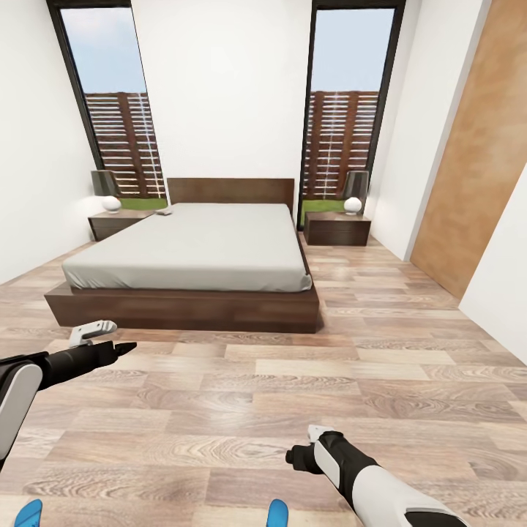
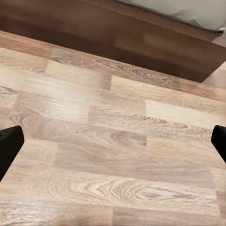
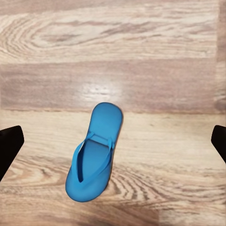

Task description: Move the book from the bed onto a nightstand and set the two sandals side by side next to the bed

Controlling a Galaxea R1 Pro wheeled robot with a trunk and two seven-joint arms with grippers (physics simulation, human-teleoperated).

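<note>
We are starting nearest the robot, where two blue sandals are lying on the floor [image 1: 219, 410] at the lower edge of the head view, one [image 1: 277, 514] just beside the right arm and the other [image 1: 29, 514] well apart from it at the left. The right end effector [image 1: 304, 452] is hanging above the floor with its fingers spread wide, and its wrist camera is looking straight down on the nearer sandal [image 3: 94, 153], which is lying flat, strap up, untouched. The left end effector [image 1: 110, 338] is hovering farther forward, near the foot of the bed, fingers likewise apart and holding nothing.

We are noting these risks. The sandal is thin and flat, so a descent that is too shallow is likely to close on air, and one too deep is likely to jam the fingertips into the planks. The sole is lying askew to the finger line, so a pinch could skid it sideways. The two sandals are lying well apart, so placing them side by side is calling for two separate carries.

Beyond stands the bed [image 1: 197, 249], its mattress bare toward us. A small object [image 1: 164, 212] is lying at its far left corner, beside the left nightstand [image 1: 117, 222]; we are judging it may be the book, but it is too small to confirm. The right nightstand [image 1: 337, 228] is carrying a lamp.
</note>
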